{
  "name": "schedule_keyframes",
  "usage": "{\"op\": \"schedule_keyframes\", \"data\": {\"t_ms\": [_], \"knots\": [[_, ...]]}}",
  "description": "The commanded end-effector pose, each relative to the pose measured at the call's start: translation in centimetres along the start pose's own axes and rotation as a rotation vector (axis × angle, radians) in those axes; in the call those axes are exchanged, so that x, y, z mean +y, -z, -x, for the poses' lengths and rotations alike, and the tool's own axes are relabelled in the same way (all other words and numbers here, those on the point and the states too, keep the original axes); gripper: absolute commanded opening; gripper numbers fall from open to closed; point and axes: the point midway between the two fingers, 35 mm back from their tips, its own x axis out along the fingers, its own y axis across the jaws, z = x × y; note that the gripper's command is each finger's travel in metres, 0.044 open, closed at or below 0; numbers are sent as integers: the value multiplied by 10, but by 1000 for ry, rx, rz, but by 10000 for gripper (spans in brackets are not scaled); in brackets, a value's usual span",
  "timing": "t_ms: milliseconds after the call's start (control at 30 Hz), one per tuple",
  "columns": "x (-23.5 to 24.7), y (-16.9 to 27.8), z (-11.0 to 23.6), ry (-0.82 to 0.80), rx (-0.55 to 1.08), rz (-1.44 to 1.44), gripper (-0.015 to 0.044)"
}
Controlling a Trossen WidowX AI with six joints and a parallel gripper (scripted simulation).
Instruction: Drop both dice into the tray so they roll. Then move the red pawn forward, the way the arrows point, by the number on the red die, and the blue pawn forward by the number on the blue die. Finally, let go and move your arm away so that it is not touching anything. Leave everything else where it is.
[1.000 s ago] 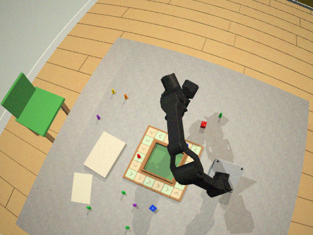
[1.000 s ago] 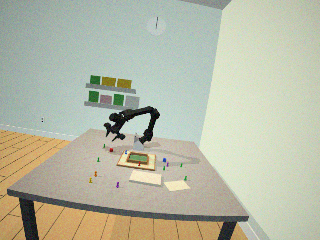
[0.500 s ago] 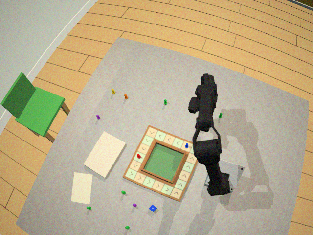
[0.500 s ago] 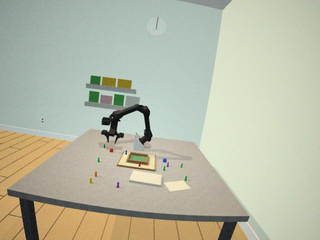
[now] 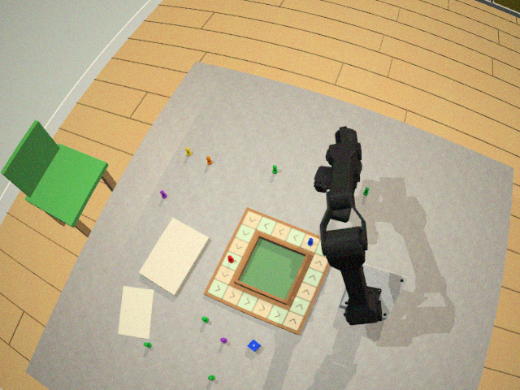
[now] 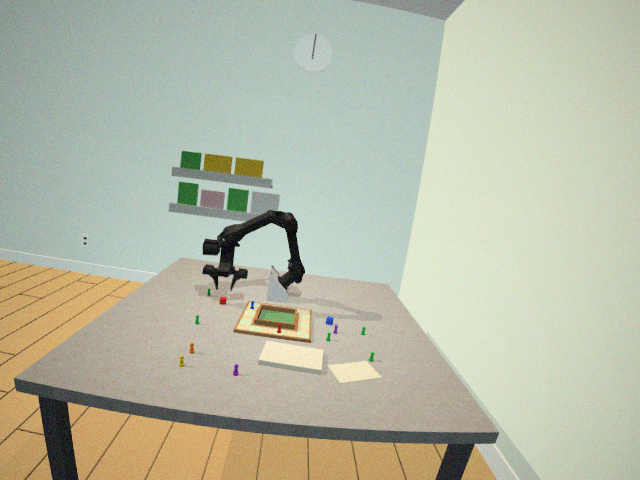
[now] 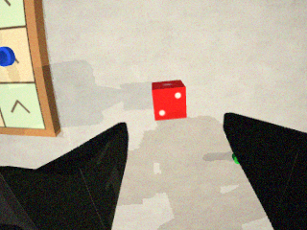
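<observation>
My gripper is open and empty, above the table over the red die. The red die lies on the table beyond the fingertips in the wrist view, two pips on the side facing the camera; the arm hides it in the top view. The blue die lies on the table off the board, one pip on top. The tray in the middle of the board is empty. The red pawn and blue pawn stand on track squares.
A green pawn stands near the red die. Other green, purple, orange and yellow pawns stand around the board. A thick cream slab and a thin cream sheet lie beside it.
</observation>
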Motion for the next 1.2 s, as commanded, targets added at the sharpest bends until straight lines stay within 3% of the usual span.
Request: {"op": "schedule_keyframes", "data": {"t_ms": [0,1100,1167], "knots": [[0,2,-14,-13,0,-1,275],[1,1,-54,-14,-1,0,275],[1,1,-54,-14,-1,0,222]]}}
